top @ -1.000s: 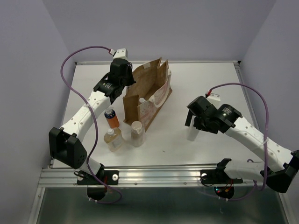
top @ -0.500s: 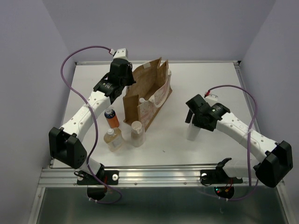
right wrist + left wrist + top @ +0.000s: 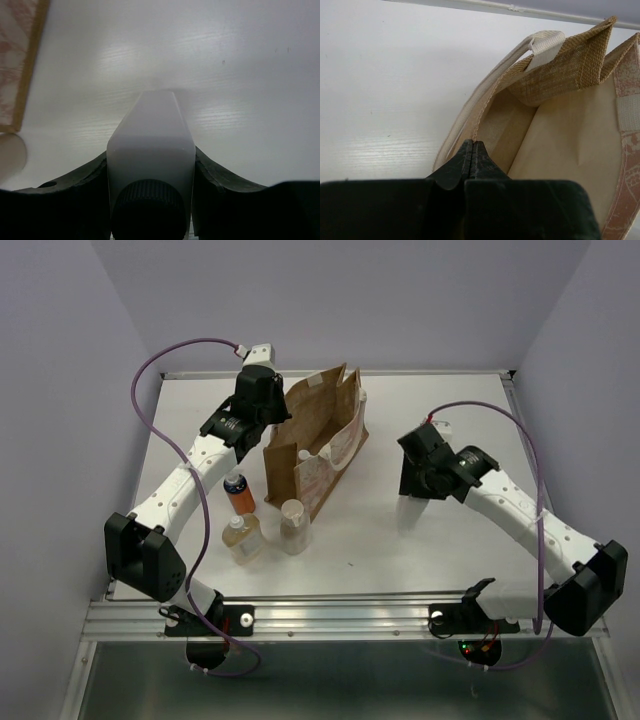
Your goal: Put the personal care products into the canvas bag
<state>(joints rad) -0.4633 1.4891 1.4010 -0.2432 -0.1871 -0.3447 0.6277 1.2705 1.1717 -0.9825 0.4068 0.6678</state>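
The canvas bag (image 3: pixel 318 436) stands open at the table's middle, its printed panel facing right. My left gripper (image 3: pixel 262 408) is shut on the bag's left rim (image 3: pixel 479 131), and the bag's inside (image 3: pixel 570 130) shows in the left wrist view. My right gripper (image 3: pixel 416 480) is shut on the translucent white bottle with black cap (image 3: pixel 150 145) and holds it above the table, right of the bag. The orange bottle (image 3: pixel 238 492), the amber bottle (image 3: pixel 243 537) and the beige bottle (image 3: pixel 292 525) stand in front of the bag. The yellow-green bottle is not in view.
The bag's printed panel (image 3: pixel 17 55) and the beige bottle's top (image 3: pixel 9 156) lie at the left edge of the right wrist view. The table (image 3: pixel 440 410) is walled at the back and both sides. Metal rails run along its near edge (image 3: pixel 330 618).
My right gripper has closed on the white bottle and carried it slightly back toward the bag. The left arm and the other bottles have not moved.
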